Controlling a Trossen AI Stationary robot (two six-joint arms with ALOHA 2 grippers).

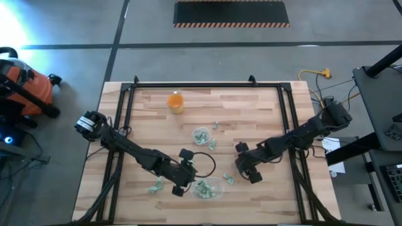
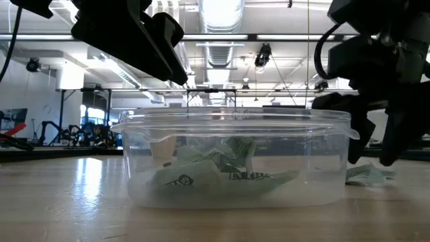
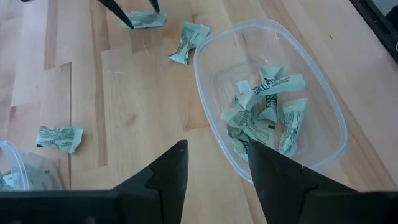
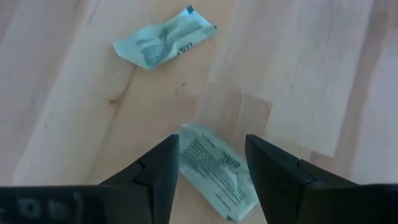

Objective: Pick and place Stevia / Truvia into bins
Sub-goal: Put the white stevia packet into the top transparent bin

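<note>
Lower the right gripper (image 4: 208,165), jaws spread, straight onto the Truvia sachet (image 4: 217,173) lying flat between them, pinch across its narrow width, keeping the left gripper (image 3: 214,165), likewise spread, by the tub (image 3: 329,106).

Grey concrete floor (image 1: 75,25), black hazard-edged mat (image 1: 231,12); bright ceiling lights (image 2: 222,12) over exposed ducts (image 2: 222,50)

Bare wood lies open at the table's (image 1: 144,125) six o'clock side; toward nine o'clock the tub (image 1: 210,189), left gripper (image 1: 182,183) and loose sachets (image 1: 156,186) crowd the way
</note>
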